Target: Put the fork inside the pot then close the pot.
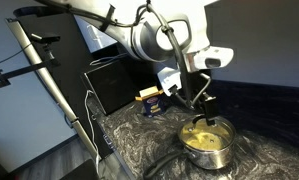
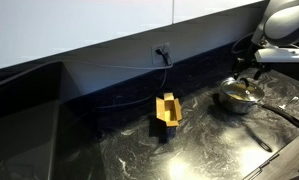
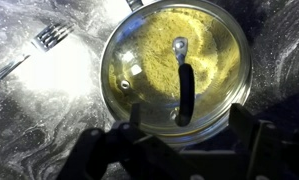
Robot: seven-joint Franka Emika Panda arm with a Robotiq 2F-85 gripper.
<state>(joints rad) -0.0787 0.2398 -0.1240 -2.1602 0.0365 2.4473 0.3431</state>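
Fork [image 3: 49, 38] handle cut off by left edge.

One pot [image 1: 215, 152], one glass lid [image 3: 149, 60] and one fork [image 3: 51, 37] are counted on a single marbled worktop [image 3: 29, 120]. Also there: one dark blue carton [image 2: 167, 108], one wall socket [image 2: 162, 50], and one robot arm [image 1: 139, 35] carrying one gripper [image 1: 201, 120].

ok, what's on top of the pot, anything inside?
A glass lid covers the pot. Through it yellow food shows; the fork lies outside on the counter. The tool hides the near rim.
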